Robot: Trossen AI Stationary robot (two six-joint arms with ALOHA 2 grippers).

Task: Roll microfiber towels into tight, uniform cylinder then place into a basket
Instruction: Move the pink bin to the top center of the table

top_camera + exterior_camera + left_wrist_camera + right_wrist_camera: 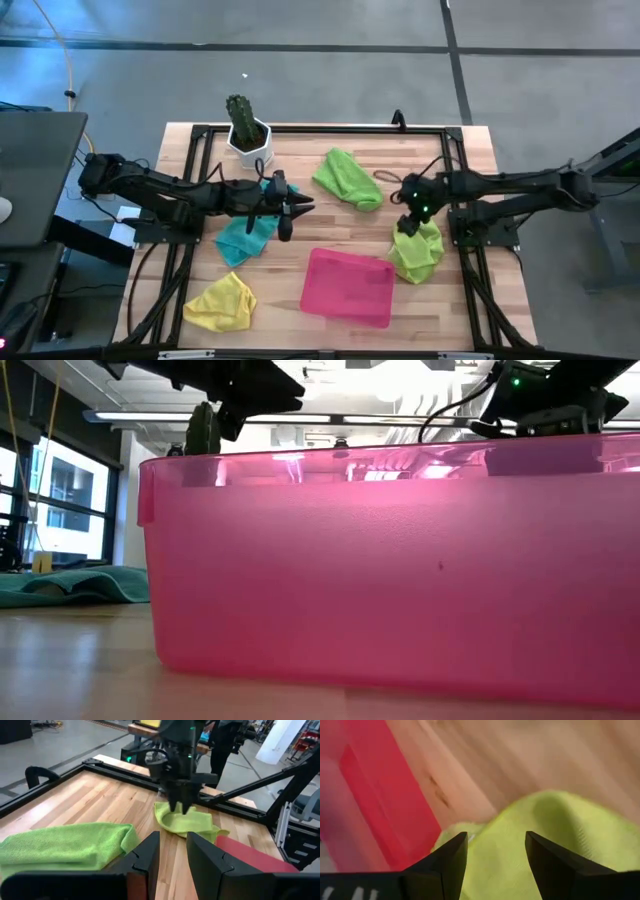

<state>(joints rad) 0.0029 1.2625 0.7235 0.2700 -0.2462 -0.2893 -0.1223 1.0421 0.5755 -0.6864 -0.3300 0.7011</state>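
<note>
Working from the left of the bench (330, 175): the yellow towel (221, 303) is lying crumpled near the front left corner, unrolled. Just behind it the teal towel (245, 238) is lying partly under my left arm, whose gripper (296, 209) is hovering mid-bench with its jaws narrowly parted and holding nothing. A white pot with a cactus (246, 133) is standing at the back, clear of the work.

Further right, 1 lime green towel (348, 178) is lying loosely bunched toward the back. The pink basket (349, 287) is sitting at the front centre, and I am seeing nothing inside it.

At the right, my right gripper (409, 226) is pointing down over the second lime green towel (555, 840), which is heaped just beside the basket's right end. These jaws are standing open over the cloth, not yet closed on it; whether the tips are touching the fabric I cannot tell.

I am judging this as the opening step: picking up the first of 4 towels. Next, I should be closing on an edge and spreading the cloth flat, since rolling a crumpled heap will not give a tight cylinder.
</note>
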